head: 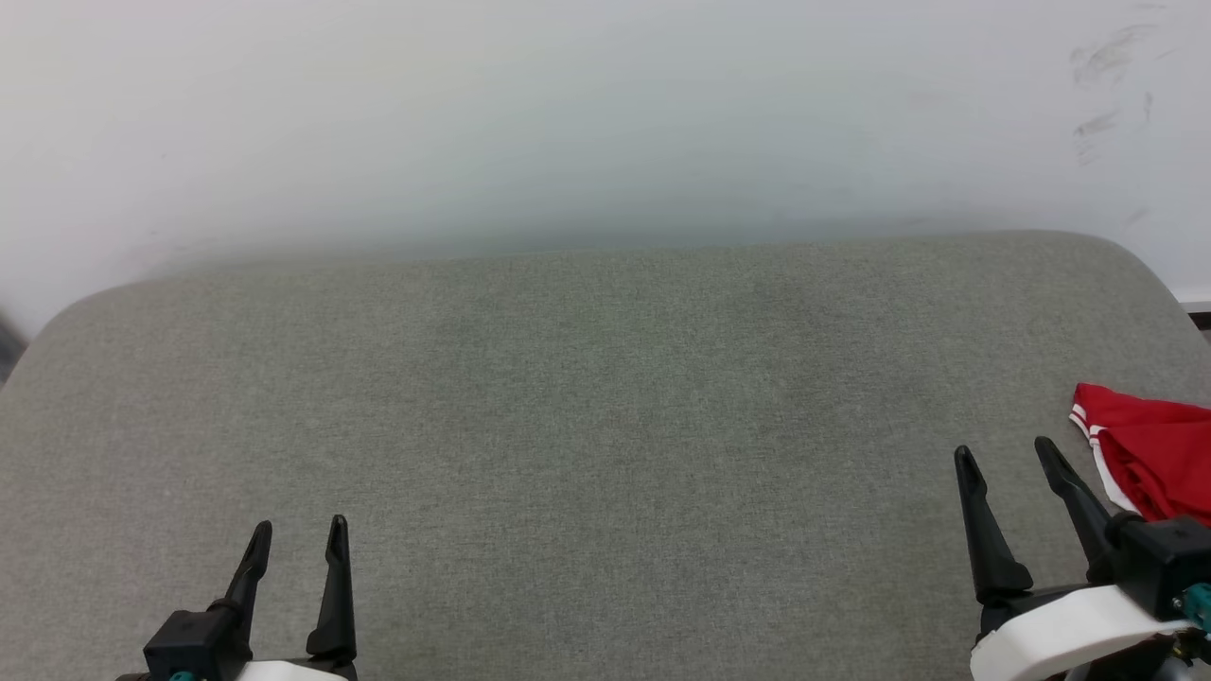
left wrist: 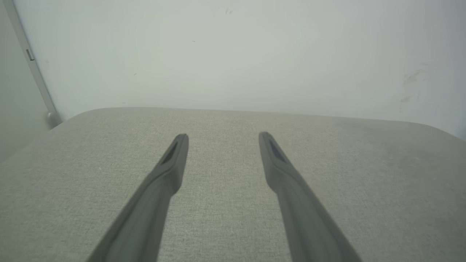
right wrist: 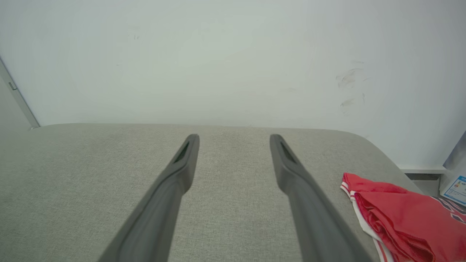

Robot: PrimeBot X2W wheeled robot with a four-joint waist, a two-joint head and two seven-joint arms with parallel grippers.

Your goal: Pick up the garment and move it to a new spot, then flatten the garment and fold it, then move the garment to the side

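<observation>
A crumpled red jersey (head: pixel 1154 468) with striped trim is lying at the right edge of the grey woven cushion (head: pixel 605 378), beside the right gripper (head: pixel 1003 447); it and the left gripper (head: pixel 301 523) are holding tapered fingers apart, empty.

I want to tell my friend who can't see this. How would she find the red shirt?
Start at the big grey pad in front of the white wall. Go to its right edge, beside the right end effector. The jersey lies bunched there, the one bright red thing, with white-striped trim.

red garment (head: pixel 1159 463), bunched, cushion's right edge (head: pixel 605 397)
</observation>
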